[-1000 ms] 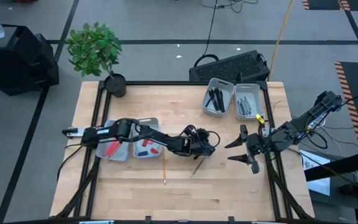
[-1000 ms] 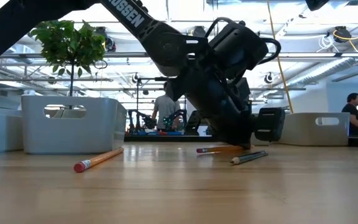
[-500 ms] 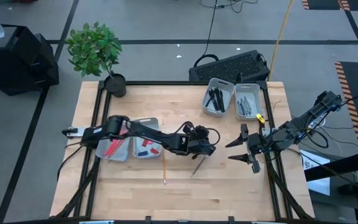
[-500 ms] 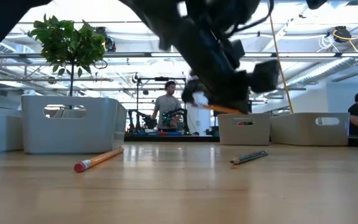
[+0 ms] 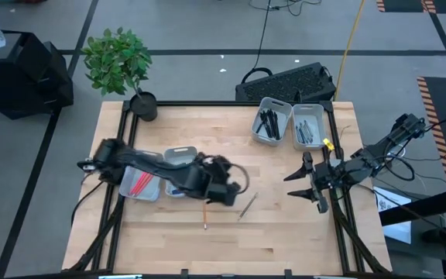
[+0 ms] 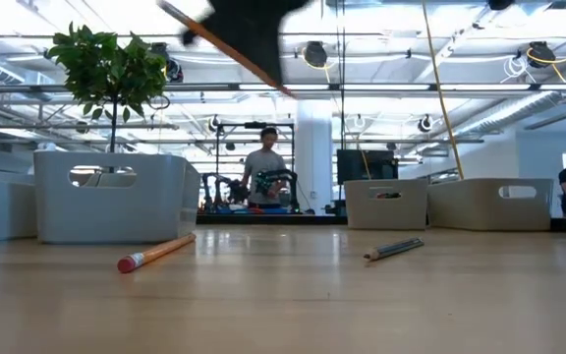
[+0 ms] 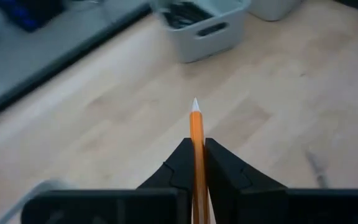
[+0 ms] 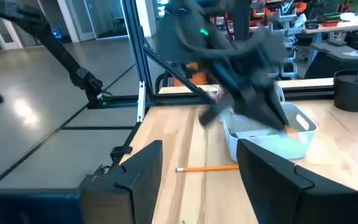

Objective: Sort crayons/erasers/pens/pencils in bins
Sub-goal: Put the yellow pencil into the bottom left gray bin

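Left gripper (image 7: pixel 197 163), raised above the wooden table (image 5: pixel 277 225) beside the left pair of bins (image 5: pixel 180 157), is clamped on an orange pencil (image 7: pixel 196 149), its long axis running forward between the fingers, pale tip leading. Right gripper (image 5: pixel 307 184) waits spread at the table's right edge. Two pencils lie loose on the tabletop (image 6: pixel 155 252) (image 6: pixel 393 249). Beyond, an open workshop with a person standing (image 6: pixel 266 169).

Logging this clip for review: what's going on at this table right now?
The left gripper is shut on an orange pencil and is carrying it above the table near the left pair of bins. Two more pencils lie loose on the table. The right gripper waits open at the right edge.
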`<action>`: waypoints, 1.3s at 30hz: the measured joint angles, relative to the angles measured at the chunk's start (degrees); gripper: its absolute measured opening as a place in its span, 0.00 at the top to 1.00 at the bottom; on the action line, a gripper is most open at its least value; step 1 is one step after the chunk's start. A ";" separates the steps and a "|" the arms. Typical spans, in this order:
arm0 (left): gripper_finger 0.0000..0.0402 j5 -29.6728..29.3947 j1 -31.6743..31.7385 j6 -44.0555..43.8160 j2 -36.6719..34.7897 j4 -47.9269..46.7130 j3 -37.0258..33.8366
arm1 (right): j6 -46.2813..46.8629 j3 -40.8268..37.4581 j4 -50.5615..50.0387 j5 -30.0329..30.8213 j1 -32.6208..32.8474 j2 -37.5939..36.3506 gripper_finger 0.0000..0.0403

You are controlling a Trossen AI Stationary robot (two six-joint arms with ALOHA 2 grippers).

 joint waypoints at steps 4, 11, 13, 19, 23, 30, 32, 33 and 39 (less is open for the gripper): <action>0.92 -5.14 -4.33 -12.90 -3.92 -16.49 0.01 | 0.56 0.00 0.11 0.90 -0.02 -0.50 0.50; 0.92 -8.31 -11.29 -35.01 -10.32 -38.32 -5.18 | 1.67 0.00 0.19 6.49 -0.04 -0.46 0.50; 0.92 -8.19 -13.13 -38.03 -13.86 -37.20 -10.80 | 1.69 0.00 0.24 7.65 -0.04 -0.39 0.50; 0.92 -6.64 -18.70 -51.05 -24.24 -37.06 -28.62 | 4.62 0.00 0.40 9.22 -0.04 -0.39 0.50; 0.92 -3.87 -20.66 -52.81 -30.56 -34.02 -38.87 | 5.91 0.00 0.11 10.45 -0.04 -0.09 0.50; 0.92 -1.11 -20.87 -52.14 -36.75 -21.94 -52.75 | 6.91 0.00 -0.61 17.36 -0.04 1.23 0.50; 0.92 0.80 -20.39 -50.43 -37.04 -19.71 -55.22 | 8.37 0.00 -0.77 18.15 -0.04 1.76 0.50; 0.92 2.58 -20.26 -50.12 -37.12 -18.94 -56.26 | 9.25 0.00 -0.77 18.21 -0.04 2.01 0.50; 0.92 2.21 -19.35 -47.70 -37.10 -17.20 -58.43 | 15.62 0.00 -1.60 17.90 -0.04 4.49 0.50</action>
